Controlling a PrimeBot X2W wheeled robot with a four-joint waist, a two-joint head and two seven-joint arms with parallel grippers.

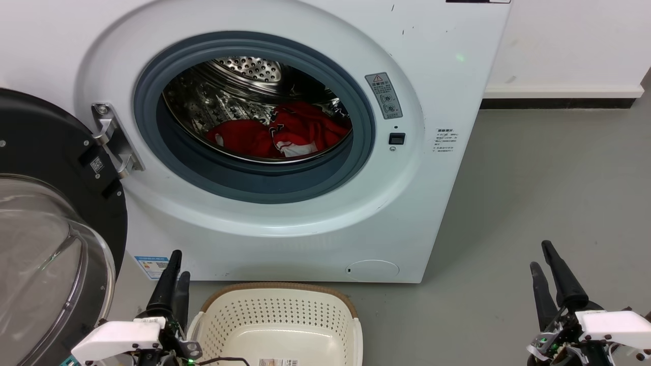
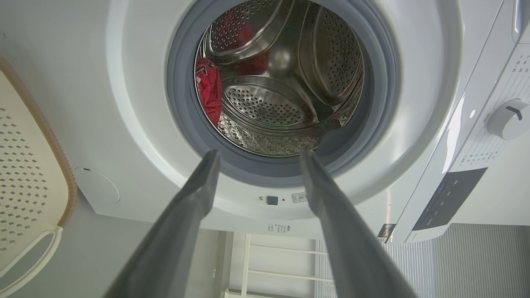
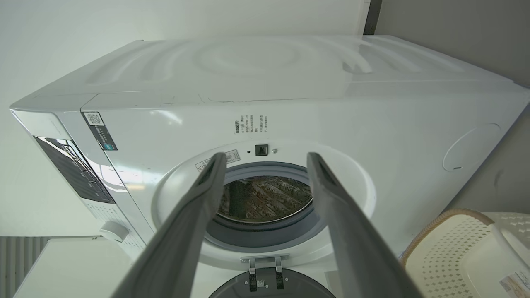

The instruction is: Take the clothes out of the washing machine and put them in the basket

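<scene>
The white washing machine stands in front of me with its glass door swung open to the left. Red clothes lie bunched at the bottom of the steel drum, with a white patch showing; in the left wrist view a red garment shows at the drum's edge. The cream basket sits on the floor below the door opening, with nothing in it. My left gripper is open beside the basket's left rim. My right gripper is open at the lower right, over bare floor.
Grey floor stretches to the right of the machine, up to a white wall with a dark skirting. The open door juts out on the left, close to my left arm. A white shelf frame shows in the left wrist view.
</scene>
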